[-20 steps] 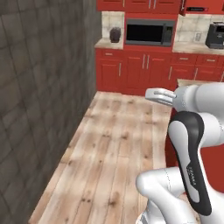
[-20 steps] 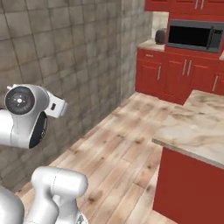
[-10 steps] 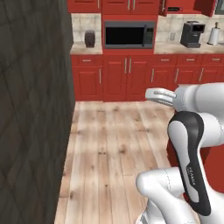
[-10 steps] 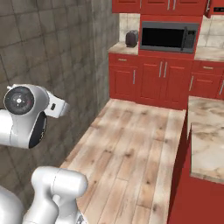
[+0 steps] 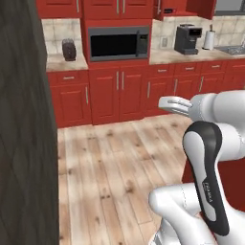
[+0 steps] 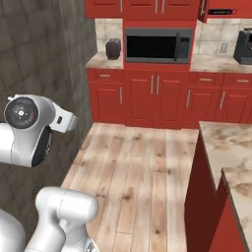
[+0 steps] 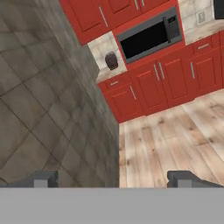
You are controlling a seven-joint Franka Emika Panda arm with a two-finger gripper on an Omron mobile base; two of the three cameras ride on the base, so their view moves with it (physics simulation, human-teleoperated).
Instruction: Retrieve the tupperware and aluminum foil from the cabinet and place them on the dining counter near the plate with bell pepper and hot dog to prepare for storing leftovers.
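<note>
The hand (image 7: 113, 178) is spread wide and grips nothing; in the hand view its two dark fingertips (image 7: 43, 179) stand far apart at the bottom, with only the grey tiled wall (image 7: 48, 100) and the wooden floor (image 7: 175, 140) between and beyond them. The arm (image 5: 210, 158) rises folded at the near right of the left base view and at the near left of the right base view. On the far side of the plank floor runs a row of red base cabinets (image 5: 119, 91) under a marble worktop (image 5: 64, 61) with a tiled backsplash. A black microwave (image 5: 118, 43) sits built in at the middle of that row, and a small dark jar (image 5: 69, 49) stands on the worktop just left of it. To the right along the same surface stand a dark coffee machine (image 5: 186, 39) and a white paper-towel roll (image 5: 209, 39). Red wall cabinets (image 6: 142, 7) with silver bar handles hang along the far wall above the microwave, their doors shut except on the one to the right, which stands open; which of them holds the task's things cannot be told. In the right base view, the dining counter (image 6: 229, 152), a beige-marble surface on a plain red base, shows at the near right, and the part that can be seen is bare.
</note>
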